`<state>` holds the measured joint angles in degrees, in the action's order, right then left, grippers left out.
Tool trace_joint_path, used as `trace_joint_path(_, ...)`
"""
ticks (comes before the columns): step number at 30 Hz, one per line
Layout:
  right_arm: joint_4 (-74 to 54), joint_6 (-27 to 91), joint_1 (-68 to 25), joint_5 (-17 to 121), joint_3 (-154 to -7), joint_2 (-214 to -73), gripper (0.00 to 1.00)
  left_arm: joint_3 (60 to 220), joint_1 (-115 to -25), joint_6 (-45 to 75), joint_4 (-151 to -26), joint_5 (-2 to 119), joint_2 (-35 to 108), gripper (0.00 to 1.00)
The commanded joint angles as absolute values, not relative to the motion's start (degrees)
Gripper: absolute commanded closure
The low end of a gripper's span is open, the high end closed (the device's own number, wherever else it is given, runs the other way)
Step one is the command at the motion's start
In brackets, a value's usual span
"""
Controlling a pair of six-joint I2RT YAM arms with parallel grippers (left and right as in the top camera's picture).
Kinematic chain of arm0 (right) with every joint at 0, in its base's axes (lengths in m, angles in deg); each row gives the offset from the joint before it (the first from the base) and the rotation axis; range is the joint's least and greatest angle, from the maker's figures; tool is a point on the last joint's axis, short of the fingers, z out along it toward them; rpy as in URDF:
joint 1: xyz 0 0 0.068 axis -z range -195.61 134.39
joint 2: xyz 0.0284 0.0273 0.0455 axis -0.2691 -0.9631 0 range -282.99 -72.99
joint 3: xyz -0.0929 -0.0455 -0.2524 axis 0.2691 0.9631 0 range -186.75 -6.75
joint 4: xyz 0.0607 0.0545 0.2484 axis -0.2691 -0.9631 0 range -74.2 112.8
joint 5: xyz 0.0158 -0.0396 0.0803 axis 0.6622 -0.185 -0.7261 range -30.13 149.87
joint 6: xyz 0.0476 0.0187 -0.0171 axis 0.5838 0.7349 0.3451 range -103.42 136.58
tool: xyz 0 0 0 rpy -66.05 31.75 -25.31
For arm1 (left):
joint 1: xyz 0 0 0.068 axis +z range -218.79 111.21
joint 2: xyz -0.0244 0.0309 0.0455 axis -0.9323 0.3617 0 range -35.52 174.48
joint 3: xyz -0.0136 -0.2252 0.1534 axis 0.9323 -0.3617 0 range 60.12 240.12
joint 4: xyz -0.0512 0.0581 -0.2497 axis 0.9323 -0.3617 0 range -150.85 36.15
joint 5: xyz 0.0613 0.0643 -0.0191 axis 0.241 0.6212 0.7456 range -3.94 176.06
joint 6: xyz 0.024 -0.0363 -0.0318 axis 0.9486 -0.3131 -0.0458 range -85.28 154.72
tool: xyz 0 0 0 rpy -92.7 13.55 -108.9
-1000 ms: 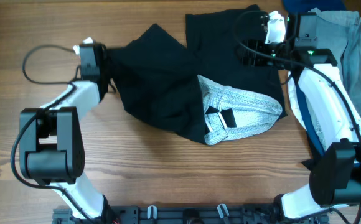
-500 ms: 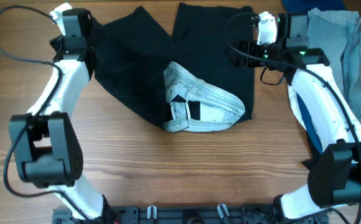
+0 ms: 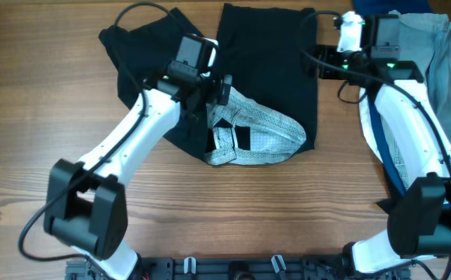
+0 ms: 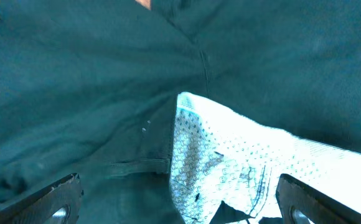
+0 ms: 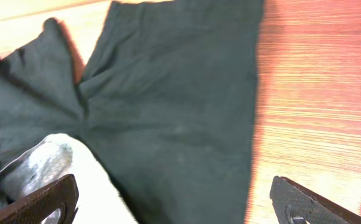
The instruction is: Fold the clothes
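Observation:
The clothes in play are black shorts [image 3: 268, 70], lying at the back middle of the table with a pale grey-white pocket lining [image 3: 260, 134] turned out at their front. My left gripper [image 3: 221, 87] hovers open over the shorts' middle; the left wrist view shows the lining [image 4: 261, 162] and black fabric [image 4: 75, 93] between its wide-apart fingers [image 4: 59, 198]. My right gripper [image 3: 321, 61] is open at the shorts' right edge. In the right wrist view, the black leg [image 5: 180, 93] and bare wood [image 5: 317, 93] lie below it, and nothing is held.
A pile of other garments lies at the far right: grey-blue denim [image 3: 435, 62] with white and navy pieces [image 3: 381, 144] under the right arm. The wooden table [image 3: 210, 210] runs along the front. A black rail [image 3: 233, 268] lines the near edge.
My left gripper opened, let go of the shorts' left leg and swung right over the shorts' middle. The shorts shifted left and now lie spread out. The right gripper opened fully and backed off slightly right.

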<state>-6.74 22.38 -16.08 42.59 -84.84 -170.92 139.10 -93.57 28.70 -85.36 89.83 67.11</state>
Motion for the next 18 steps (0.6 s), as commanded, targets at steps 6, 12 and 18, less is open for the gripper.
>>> trace_joint_path(6, -6.6, 23.2, -14.2, 44.0, -84.6, -171.5, 0.00, 139.0, -93.6, 30.0, -85.8, 101.8, 75.0, 0.00)
trace_joint_path(12, -6.8, 23.0, -14.2, 44.0, -84.6, -171.5, 0.04, 139.0, -93.7, 30.1, -86.7, 101.8, 75.4, 0.47)
trace_joint_path(18, -7.8, 23.2, -14.2, 44.0, -84.6, -171.5, 0.09, 140.2, -93.5, 28.9, -101.7, 102.2, 71.5, 0.96)
